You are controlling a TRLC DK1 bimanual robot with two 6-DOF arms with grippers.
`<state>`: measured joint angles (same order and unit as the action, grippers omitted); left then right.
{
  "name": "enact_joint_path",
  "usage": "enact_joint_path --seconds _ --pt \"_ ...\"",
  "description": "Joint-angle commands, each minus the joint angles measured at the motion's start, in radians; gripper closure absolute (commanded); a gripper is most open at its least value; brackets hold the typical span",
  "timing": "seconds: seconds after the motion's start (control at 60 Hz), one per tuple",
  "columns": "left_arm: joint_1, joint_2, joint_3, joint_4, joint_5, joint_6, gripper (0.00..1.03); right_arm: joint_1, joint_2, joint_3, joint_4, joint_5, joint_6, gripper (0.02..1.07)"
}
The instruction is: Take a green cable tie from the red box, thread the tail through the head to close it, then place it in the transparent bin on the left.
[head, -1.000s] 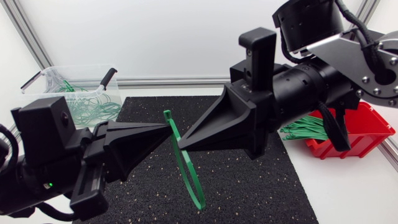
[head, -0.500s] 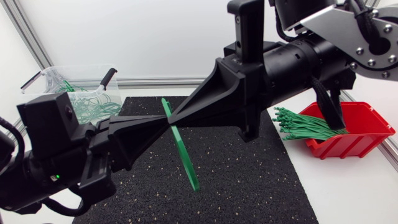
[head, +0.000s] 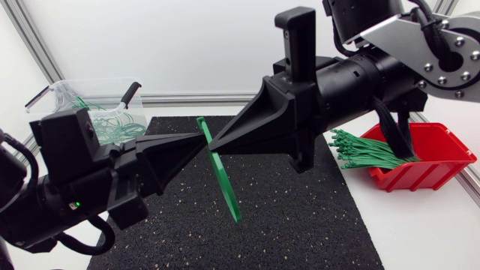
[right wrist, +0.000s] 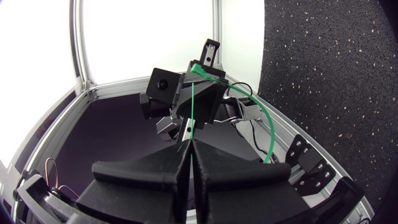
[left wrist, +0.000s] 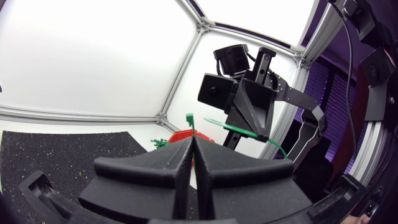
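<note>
— Above the black mat [head: 300,217], where's the green cable tie [head: 223,184]?
— Held in mid-air, tilted: left gripper [head: 200,141] clamped below its head, right gripper [head: 213,144] clamped on the strap, tips nearly meeting.

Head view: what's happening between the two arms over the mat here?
Both arms meet above the black mat, pinching one green cable tie. The left tool and the right tool are both shut on it near its upper end, and its tail is held in the right one. It is not looped closed yet. The red box holds spare ties; the transparent bin holds closed loops.
</note>
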<state>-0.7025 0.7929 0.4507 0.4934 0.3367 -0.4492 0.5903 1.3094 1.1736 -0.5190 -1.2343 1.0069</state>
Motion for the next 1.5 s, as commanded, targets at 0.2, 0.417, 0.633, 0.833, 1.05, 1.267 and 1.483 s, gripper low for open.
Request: enact_joint_path --seconds 0.2,0.417,0.633,0.833,1.05,1.267,1.483 --pt "-0.015 -0.007 0.025 0.017 -0.010 -0.022 1.00 -0.015 -0.004 -0.034 0.016 -0.007 0.025 1.01" --pt "-0.023 -0.007 0.016 0.010 -0.011 -0.026 1.00 -0.018 -0.021 -0.032 0.016 -0.007 0.025 1.01" --pt "-0.048 -0.026 0.016 -0.007 -0.034 -0.026 1.00 -0.015 -0.035 -0.035 0.016 -0.007 0.025 1.01" --pt "-0.138 -0.055 0.055 -0.053 -0.105 -0.022 1.00 -0.004 -0.095 -0.032 -0.004 -0.002 0.030 1.01" --pt "-0.195 -0.052 0.103 -0.072 -0.148 -0.008 1.00 -0.001 -0.179 -0.035 -0.027 0.007 0.036 1.01" --pt "-0.221 -0.035 0.135 -0.072 -0.173 0.009 1.00 0.000 -0.203 -0.057 -0.042 0.015 0.038 1.01" --pt "-0.223 -0.009 0.137 -0.058 -0.173 0.014 1.00 0.008 -0.188 -0.065 -0.036 0.015 0.038 1.01"
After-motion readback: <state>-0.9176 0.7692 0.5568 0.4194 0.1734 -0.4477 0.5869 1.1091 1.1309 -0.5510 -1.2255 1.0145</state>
